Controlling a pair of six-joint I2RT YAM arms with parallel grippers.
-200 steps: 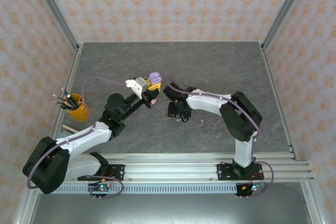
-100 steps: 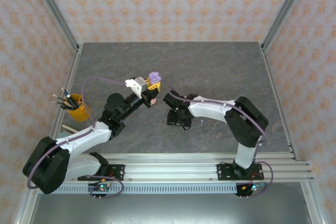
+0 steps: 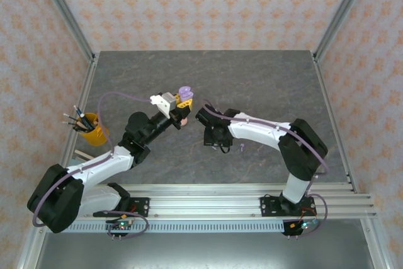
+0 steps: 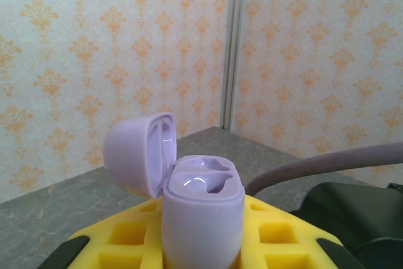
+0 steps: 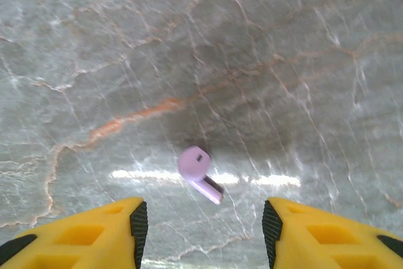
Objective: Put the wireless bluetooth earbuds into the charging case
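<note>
Items I count: one open lilac charging case (image 4: 203, 218) clamped in left gripper (image 3: 184, 101), one lilac earbud (image 5: 199, 173) on bench (image 5: 283, 61) between half-spread right gripper (image 5: 201, 231).

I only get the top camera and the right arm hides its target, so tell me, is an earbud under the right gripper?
Observer: Yes, the right wrist view shows a lilac earbud lying on the table, untouched, between the fingers of the open right gripper.
Operator: Is the case ready?
Observer: The left wrist view shows the left gripper holding the lilac charging case upright, lid open, both sockets looking empty.
</note>
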